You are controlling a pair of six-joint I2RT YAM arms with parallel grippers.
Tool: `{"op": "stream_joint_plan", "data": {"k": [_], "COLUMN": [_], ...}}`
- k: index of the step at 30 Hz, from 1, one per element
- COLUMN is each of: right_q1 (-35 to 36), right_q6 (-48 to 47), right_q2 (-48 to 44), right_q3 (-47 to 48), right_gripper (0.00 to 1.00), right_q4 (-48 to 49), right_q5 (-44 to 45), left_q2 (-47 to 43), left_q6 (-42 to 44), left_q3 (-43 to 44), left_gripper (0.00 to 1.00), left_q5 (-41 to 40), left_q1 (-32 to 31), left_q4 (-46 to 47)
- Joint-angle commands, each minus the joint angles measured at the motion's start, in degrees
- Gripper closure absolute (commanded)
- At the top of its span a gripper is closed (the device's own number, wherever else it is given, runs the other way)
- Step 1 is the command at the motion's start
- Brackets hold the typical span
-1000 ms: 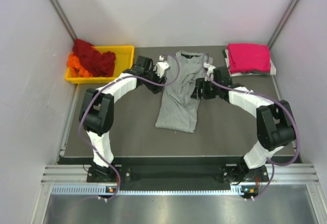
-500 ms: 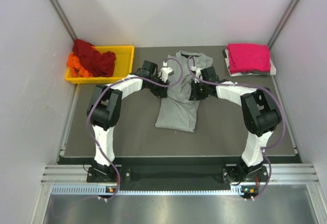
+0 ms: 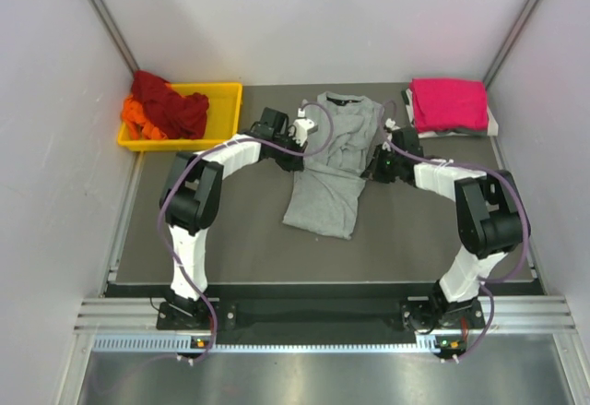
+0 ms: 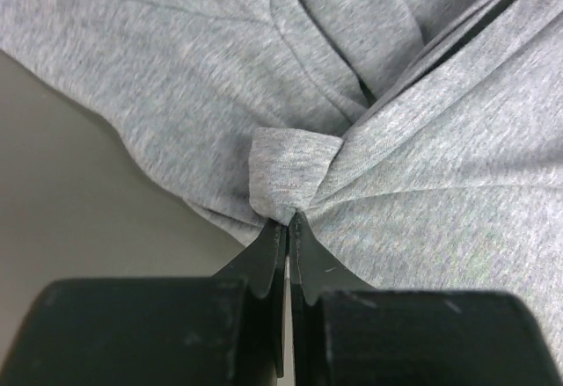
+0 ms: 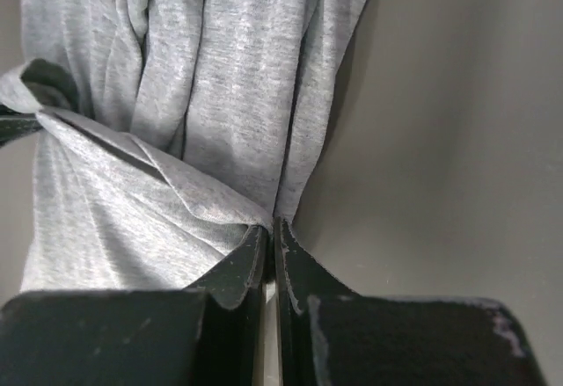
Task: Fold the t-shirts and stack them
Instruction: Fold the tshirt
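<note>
A light heather-grey t-shirt (image 3: 324, 179) with a dark collar lies lengthways mid-table, its sides bunched in long folds. My left gripper (image 3: 306, 139) is shut on a gathered fold of its left side (image 4: 290, 175), the jaws (image 4: 288, 221) pinching cloth. My right gripper (image 3: 371, 163) is shut on the shirt's right edge (image 5: 220, 96), the tips (image 5: 272, 226) meeting on the fabric next to bare table. A folded magenta-pink t-shirt (image 3: 449, 103) lies at the back right. Dark red (image 3: 166, 99) and orange (image 3: 138, 117) t-shirts are heaped in the tray.
The yellow plastic tray (image 3: 226, 101) stands at the back left. Under the pink shirt a pale folded piece (image 3: 490, 125) shows at the edge. Grey walls close in the table on three sides. Dark table surface (image 3: 230, 230) spreads in front of the grey shirt.
Both grippers have gone from open to shut on the grey shirt's sides. The right gripper has shifted outward to the right, and the shirt's upper part has stayed about as wide.
</note>
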Motion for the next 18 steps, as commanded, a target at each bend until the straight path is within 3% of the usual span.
{"op": "stream_joint_plan", "data": {"k": [1,4,6,7,8,9,10,13,14,15,16,18], "right_q1": [-0.88,-1.23,-1.58,-1.67,-1.76,-1.76,-1.76,-2.02,-2.02,-2.02,-1.93,-1.85], "right_q6": [4.1,5.24,5.68,6.03,6.04,5.69,5.34,3.93,3.66,3.31,3.22,3.74], "right_q2": [0.17,1.59,1.68,1.68,1.77,1.94,2.2,0.11,-1.03,-2.61,-5.85,-9.2], "right_q3": [0.69,2.18,2.54,2.89,3.24,4.46,5.09,6.5,6.06,4.75,3.78,0.2], "right_gripper": [1.0,1.0,0.92,0.83,0.62,0.58,0.56,0.5,0.49,0.48,0.48,0.47], "right_q4": [5.71,5.8,6.06,6.32,6.07,5.54,3.71,-0.51,-1.14,-1.58,-2.02,-2.55], "right_q5": [-2.63,-3.35,-2.03,-1.94,-1.94,-1.85,-1.59,0.86,1.66,2.27,2.8,2.9], "left_q2": [-0.77,0.29,0.73,0.81,0.99,0.99,0.9,-1.2,-2.25,-4.61,-6.03,-9.88], "left_q6": [1.08,1.26,1.35,1.43,1.52,1.61,1.61,1.7,1.7,1.7,1.96,2.4], "left_q3": [2.57,3.62,4.06,4.32,4.67,5.03,5.73,5.74,5.3,4.6,3.11,1.17], "left_gripper": [1.0,1.0,1.0,1.0,1.0,0.95,0.72,0.41,0.26,0.24,0.04,0.01], "left_q5": [-3.79,-4.32,-4.94,-5.2,-6.42,-6.87,-7.14,-6.26,-5.91,-5.12,-4.77,-4.15], "left_q1": [0.37,0.37,0.37,0.37,0.37,0.37,0.37,0.46,0.46,0.46,0.46,0.46], "left_q4": [2.51,1.81,1.89,1.72,1.37,0.93,0.32,-1.97,-2.41,-2.41,-2.33,-2.93]}}
